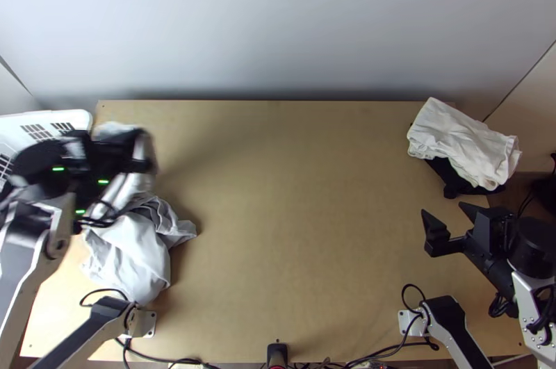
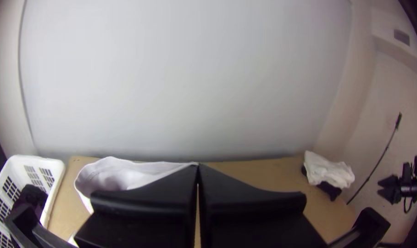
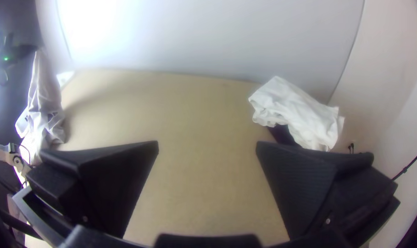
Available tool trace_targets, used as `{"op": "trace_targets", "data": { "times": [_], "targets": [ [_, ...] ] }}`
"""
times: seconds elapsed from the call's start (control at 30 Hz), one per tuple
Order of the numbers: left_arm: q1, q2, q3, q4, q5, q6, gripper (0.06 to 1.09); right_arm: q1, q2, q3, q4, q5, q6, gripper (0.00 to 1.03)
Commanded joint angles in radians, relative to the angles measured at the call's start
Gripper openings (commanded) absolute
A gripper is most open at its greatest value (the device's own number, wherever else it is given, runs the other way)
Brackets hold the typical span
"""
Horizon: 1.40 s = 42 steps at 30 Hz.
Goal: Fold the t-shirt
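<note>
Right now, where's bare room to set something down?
The light wooden table is bare across its middle, between the rumpled light-grey t-shirt and the crumpled white cloth. Crowded: the left end, with shirt, black left gripper and white slotted basket; the far right corner; and around the black right gripper.

1 light wooden table stands beside a smooth, pale wall.
</note>
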Motion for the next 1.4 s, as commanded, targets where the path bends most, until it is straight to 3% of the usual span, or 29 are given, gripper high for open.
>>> {"op": "trace_targets", "data": {
  "times": [0.0,0.47,0.87,1.03,1.37],
  "targets": [
    [-0.333,0.147,0.076,0.016,-0.097,0.109,0.09,-0.018,-0.007,-0.023,0.002,0.000,0.000,0.99],
    [-0.668,0.573,0.666,0.025,-0.133,0.106,0.09,-0.085,0.002,-0.032,0.007,0.000,-0.011,0.99],
    [-0.829,0.886,1.147,0.006,-0.160,0.072,0.09,-0.113,0.023,-0.037,0.024,0.000,-0.016,0.99],
    [-0.881,0.935,1.179,0.082,-0.169,0.077,0.09,-0.115,0.026,-0.040,0.024,0.000,-0.019,0.99],
    [-0.821,0.912,1.059,0.002,-0.193,0.074,0.09,-0.087,0.037,-0.077,0.036,-0.003,-0.026,0.99]
  ]
}}
